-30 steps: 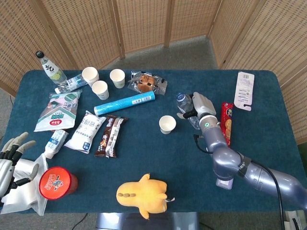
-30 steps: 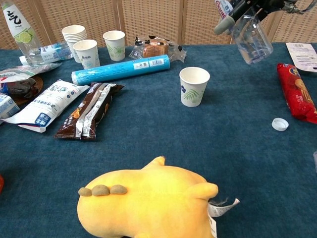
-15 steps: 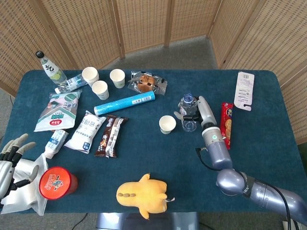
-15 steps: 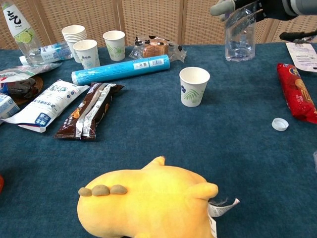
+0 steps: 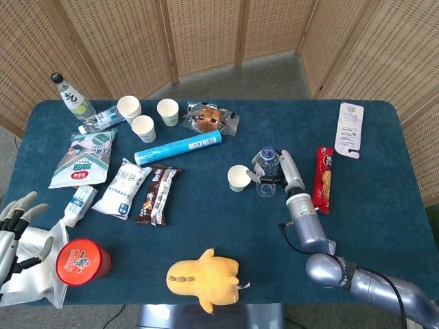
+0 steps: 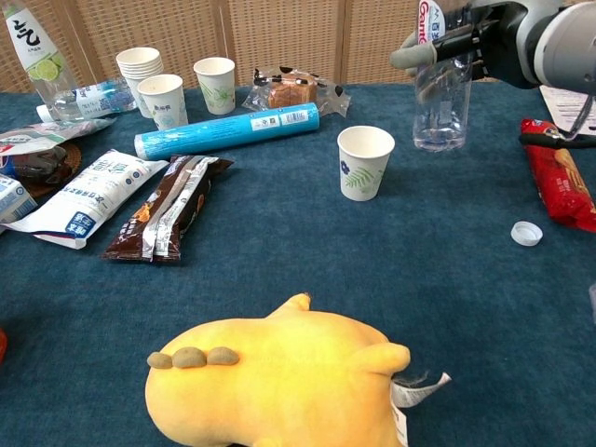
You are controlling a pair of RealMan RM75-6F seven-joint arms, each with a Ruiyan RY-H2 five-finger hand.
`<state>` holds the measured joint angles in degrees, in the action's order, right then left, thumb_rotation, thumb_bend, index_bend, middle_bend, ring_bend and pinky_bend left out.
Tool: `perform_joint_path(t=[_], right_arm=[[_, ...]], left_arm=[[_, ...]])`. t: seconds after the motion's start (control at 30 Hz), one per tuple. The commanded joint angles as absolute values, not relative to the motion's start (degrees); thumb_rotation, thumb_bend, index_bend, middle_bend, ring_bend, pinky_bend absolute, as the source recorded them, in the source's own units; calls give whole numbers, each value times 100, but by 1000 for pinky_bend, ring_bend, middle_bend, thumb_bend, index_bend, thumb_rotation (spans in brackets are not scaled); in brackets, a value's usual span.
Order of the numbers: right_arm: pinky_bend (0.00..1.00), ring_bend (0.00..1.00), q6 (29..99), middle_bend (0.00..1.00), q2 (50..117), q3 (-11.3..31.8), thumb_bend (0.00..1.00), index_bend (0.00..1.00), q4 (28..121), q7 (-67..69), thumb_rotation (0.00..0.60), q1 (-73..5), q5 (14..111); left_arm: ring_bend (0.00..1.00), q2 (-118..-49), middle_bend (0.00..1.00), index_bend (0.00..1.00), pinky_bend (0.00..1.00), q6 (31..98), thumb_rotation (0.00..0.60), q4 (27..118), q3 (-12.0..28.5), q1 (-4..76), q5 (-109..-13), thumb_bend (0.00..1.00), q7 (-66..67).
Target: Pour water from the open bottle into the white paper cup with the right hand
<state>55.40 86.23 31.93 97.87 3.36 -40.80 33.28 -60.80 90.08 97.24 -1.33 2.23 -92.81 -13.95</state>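
Note:
The clear open bottle [image 5: 266, 171] [image 6: 440, 93] stands upright just right of the white paper cup [image 5: 239, 177] [image 6: 364, 163], its base well above the cloth. A little water shows at its bottom. My right hand [image 5: 283, 170] [image 6: 480, 42] grips the bottle around its upper part from the right. The cup is upright with its mouth unobstructed. My left hand [image 5: 17, 226] is at the table's near left corner, fingers spread, holding nothing. The chest view does not show the left hand.
The white bottle cap [image 6: 527, 233] lies right of the cup, near a red biscuit pack [image 6: 557, 172]. A blue tube [image 6: 228, 128], snack packs [image 6: 168, 219], and spare cups [image 6: 214, 84] lie to the left. A yellow plush toy [image 6: 279, 377] sits at the near edge.
The bottle was raised and tilted a second ago. My right hand has turned it upright and moved it beside the cup. The left hand has not moved.

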Motion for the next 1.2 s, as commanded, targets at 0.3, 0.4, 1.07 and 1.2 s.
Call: perform_joint_path(t=[0.3, 0.4, 1.07, 1.2], right_arm=[[408, 498, 5063, 692, 9042, 2951, 257, 528, 8766, 1038, 600, -4137, 3893], [397, 495, 4870, 691, 9147, 2920, 255, 528, 8452, 1296, 600, -4144, 4062], [351, 436, 4265, 666, 9837, 2936, 234, 512, 6856, 2954, 600, -4169, 5182], [305, 406, 4062, 637, 9934, 2876, 234, 495, 6528, 3380, 600, -4185, 5549]], left_arm=[[0, -5998, 61, 162, 0, 9022, 349, 9861, -128, 180, -9237, 465, -1255], [0, -5974, 61, 162, 0, 9012, 353, 9926, -134, 170, -9228, 465, -1186], [0, -5848, 61, 158, 0, 9007, 351, 10241, -102, 152, -9224, 465, -881], [0, -5825, 60, 158, 0, 8971, 352, 10275, -101, 165, -9221, 465, -843]])
